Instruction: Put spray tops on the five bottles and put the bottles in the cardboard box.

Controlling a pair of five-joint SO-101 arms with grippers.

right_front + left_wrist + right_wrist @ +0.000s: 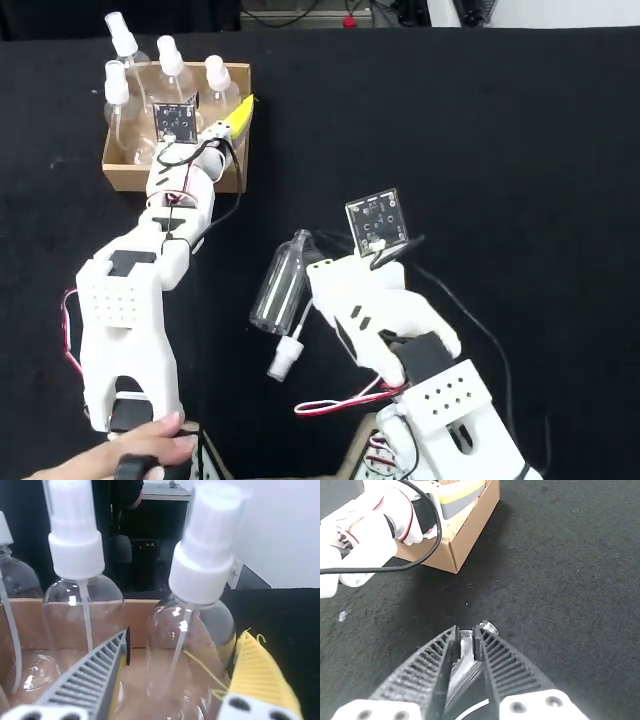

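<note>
The cardboard box [130, 178] stands at the far left and holds several clear bottles with white spray tops [170, 58]. My left gripper [215, 125] hangs inside it, open, with its grey finger [95, 672] and yellow finger [255, 672] on either side of one capped bottle [192, 630]. Mid-table, an uncapped clear bottle [278, 288] lies on its side. My right gripper [465, 630] is shut above the uncapped bottle near its neck [486, 626]. A loose spray top [284, 360] lies on the cloth just below that bottle, its tube pointing toward the right arm [370, 310].
Black cloth covers the table [500, 150], with free room to the right and at the far side. The box's near corner [455, 560] and the left arm's cables [395, 530] lie ahead of the right gripper.
</note>
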